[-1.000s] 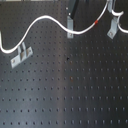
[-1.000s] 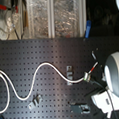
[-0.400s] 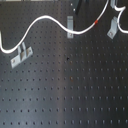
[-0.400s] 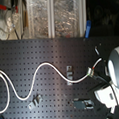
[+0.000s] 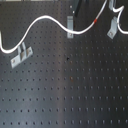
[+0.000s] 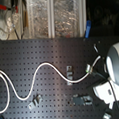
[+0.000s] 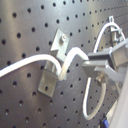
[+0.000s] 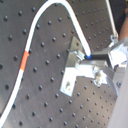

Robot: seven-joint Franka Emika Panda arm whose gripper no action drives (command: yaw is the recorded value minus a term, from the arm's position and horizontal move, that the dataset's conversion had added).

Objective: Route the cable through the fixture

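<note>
Just cable at fixture.

Cable end cut off; hand blurred.

The cable has been pulled a little tighter near its red band. The arm has been moved slightly.

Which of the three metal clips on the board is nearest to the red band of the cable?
The right-hand clip in the first exterior view; the red band lies just beside it, whereas the other two stand farther off.
</note>
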